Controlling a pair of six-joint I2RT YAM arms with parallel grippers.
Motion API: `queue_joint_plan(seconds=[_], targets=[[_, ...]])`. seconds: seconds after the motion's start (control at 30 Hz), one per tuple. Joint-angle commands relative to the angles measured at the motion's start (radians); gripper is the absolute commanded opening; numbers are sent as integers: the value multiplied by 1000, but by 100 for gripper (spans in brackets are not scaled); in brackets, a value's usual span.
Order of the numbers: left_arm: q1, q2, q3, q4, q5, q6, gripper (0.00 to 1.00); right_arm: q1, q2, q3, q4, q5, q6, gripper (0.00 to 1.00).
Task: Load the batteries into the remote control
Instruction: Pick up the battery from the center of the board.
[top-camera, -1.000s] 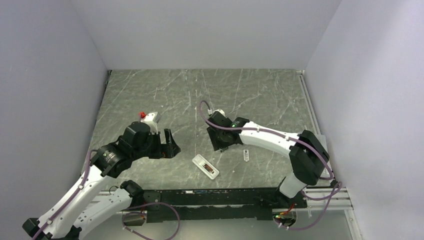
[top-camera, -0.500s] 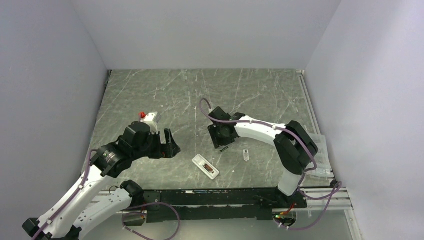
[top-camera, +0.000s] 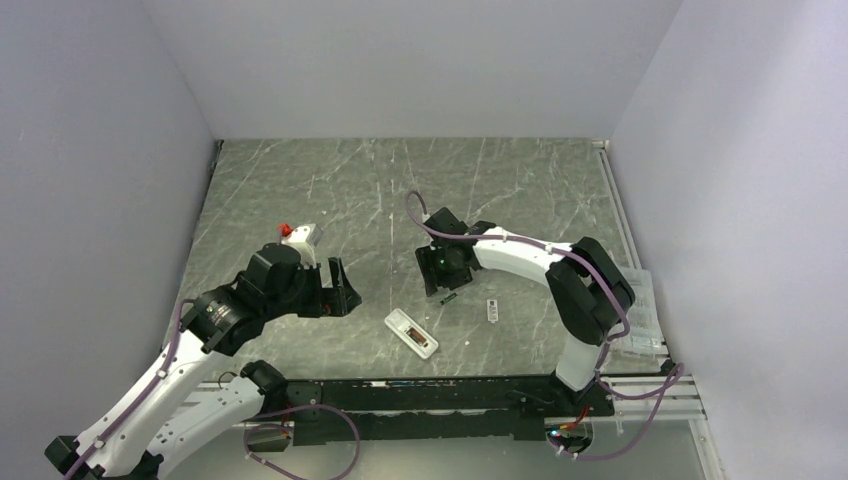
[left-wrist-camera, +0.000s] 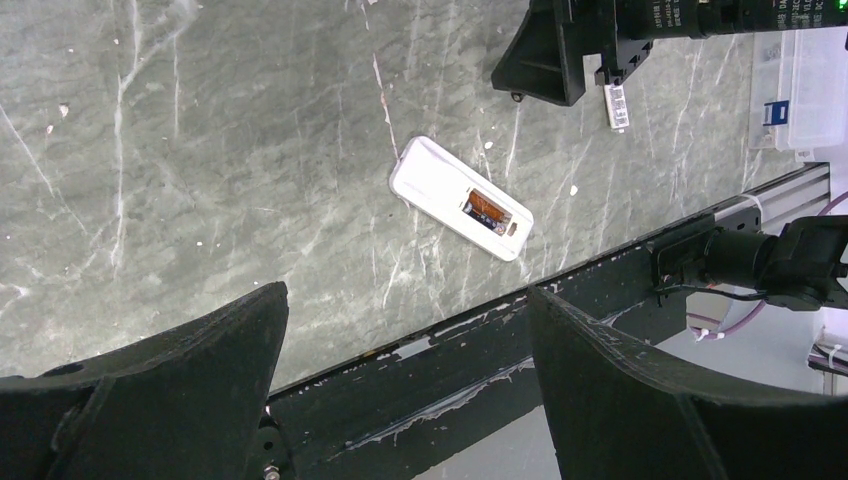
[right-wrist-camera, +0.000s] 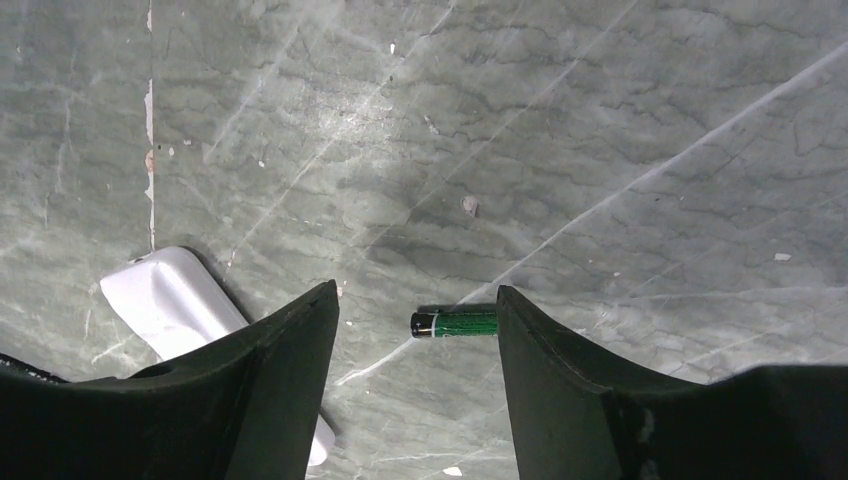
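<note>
Between right jaws, green battery (right-wrist-camera: 455, 324), hidden from left-wrist view

The marbled table (top-camera: 300, 190) bears the remote control (top-camera: 411, 333), a green battery (right-wrist-camera: 455, 324) and a white strip (top-camera: 491, 310).

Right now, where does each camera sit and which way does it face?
Top external: above, behind the bases, looking down on the table; left gripper and right gripper show.
Left wrist: facing down past its fingers at the remote control.
Right wrist: facing down between its fingers at a green battery.
Shared: all three show the remote control.
</note>
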Motion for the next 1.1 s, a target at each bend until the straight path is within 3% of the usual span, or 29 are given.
queue_joint_plan(seconds=[0.0, 1.07], targets=[[-5, -1, 6, 27, 13, 9, 94, -10, 4, -17, 38, -47, -16, 63], [-5, 1, 5, 29, 25, 10, 94, -18, -88, -180, 9, 2, 19, 63]])
